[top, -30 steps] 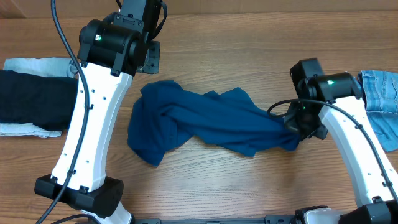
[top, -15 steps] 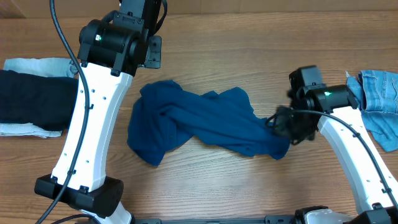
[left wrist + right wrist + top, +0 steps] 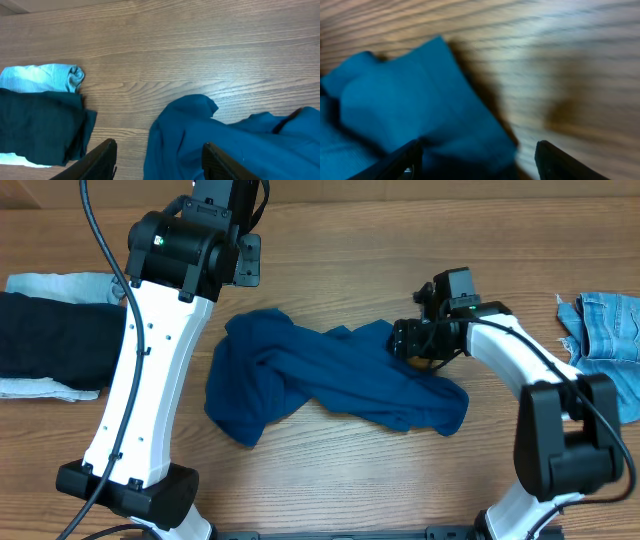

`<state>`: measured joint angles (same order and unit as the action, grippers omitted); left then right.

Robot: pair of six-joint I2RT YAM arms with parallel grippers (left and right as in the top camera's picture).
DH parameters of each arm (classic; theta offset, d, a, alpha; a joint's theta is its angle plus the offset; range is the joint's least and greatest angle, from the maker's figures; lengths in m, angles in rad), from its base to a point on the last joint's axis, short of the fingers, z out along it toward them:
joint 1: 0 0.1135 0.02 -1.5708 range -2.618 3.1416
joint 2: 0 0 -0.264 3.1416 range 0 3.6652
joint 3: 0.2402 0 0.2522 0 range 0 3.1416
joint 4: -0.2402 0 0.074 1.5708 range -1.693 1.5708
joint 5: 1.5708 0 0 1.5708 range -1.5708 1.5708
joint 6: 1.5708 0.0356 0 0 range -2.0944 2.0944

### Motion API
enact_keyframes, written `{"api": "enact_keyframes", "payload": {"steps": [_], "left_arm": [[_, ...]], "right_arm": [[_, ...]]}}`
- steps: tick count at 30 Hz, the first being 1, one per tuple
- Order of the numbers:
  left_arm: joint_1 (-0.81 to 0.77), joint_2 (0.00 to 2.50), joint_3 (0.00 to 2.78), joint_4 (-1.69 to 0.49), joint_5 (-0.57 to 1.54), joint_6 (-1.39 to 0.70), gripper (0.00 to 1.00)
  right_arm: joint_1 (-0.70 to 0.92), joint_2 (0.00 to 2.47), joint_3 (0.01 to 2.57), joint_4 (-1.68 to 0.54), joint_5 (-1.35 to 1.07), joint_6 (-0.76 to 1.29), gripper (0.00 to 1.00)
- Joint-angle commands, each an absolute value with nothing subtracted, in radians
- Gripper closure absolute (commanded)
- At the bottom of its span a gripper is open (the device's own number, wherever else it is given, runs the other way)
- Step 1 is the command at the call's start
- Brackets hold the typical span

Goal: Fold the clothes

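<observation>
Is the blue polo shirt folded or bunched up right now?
Bunched up: the blue polo shirt lies twisted and rumpled, no neat edges.

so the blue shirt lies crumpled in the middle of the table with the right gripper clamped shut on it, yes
Not quite. The blue shirt does lie crumpled in the middle of the table, but the right gripper is open, not clamped shut. The right wrist view shows its fingers spread wide over the cloth.

Wooden table [image 3: 400, 240], crumpled blue shirt [image 3: 330, 385], near-black folded garment [image 3: 50, 340], light denim piece [image 3: 612, 330]

bare wood [image 3: 400, 250] beyond shirt [image 3: 330, 380], dark garment [image 3: 50, 340] left (denim [image 3: 605, 330] right)
</observation>
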<state>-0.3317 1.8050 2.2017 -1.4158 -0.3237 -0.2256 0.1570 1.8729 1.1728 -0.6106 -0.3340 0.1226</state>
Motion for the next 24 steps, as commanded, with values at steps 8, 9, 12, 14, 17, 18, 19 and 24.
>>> {"api": "enact_keyframes", "payload": {"steps": [8,9,12,14,17,18,19,24], "left_arm": [[-0.326,1.819,2.2,-1.414,-0.312,-0.209,0.43],[-0.326,1.819,2.2,-1.413,-0.312,-0.21,0.43],[-0.326,1.819,2.2,-1.414,-0.312,-0.209,0.43],[-0.326,1.819,2.2,-1.414,-0.311,-0.21,0.43],[-0.326,1.819,2.2,-1.414,-0.294,-0.209,0.43],[-0.326,1.819,2.2,-1.413,-0.294,-0.209,0.43],[-0.326,1.819,2.2,-1.413,-0.294,-0.209,0.42],[-0.326,1.819,2.2,-1.409,-0.293,-0.209,0.32]], "right_arm": [[0.217,1.909,1.171,-0.531,-0.427,0.082,0.51],[0.22,1.914,1.172,-0.527,-0.426,0.082,0.64],[0.187,1.877,1.24,-0.606,-0.426,0.082,0.96],[0.15,1.823,1.329,-0.695,-0.41,0.081,0.96],[0.099,1.684,1.499,-0.81,-0.324,0.076,0.96],[0.09,1.653,1.529,-0.822,-0.296,0.075,0.96],[0.083,1.604,1.559,-0.825,-0.254,0.073,0.96],[0.082,1.528,1.568,-0.845,-0.1,0.039,0.96]]}}
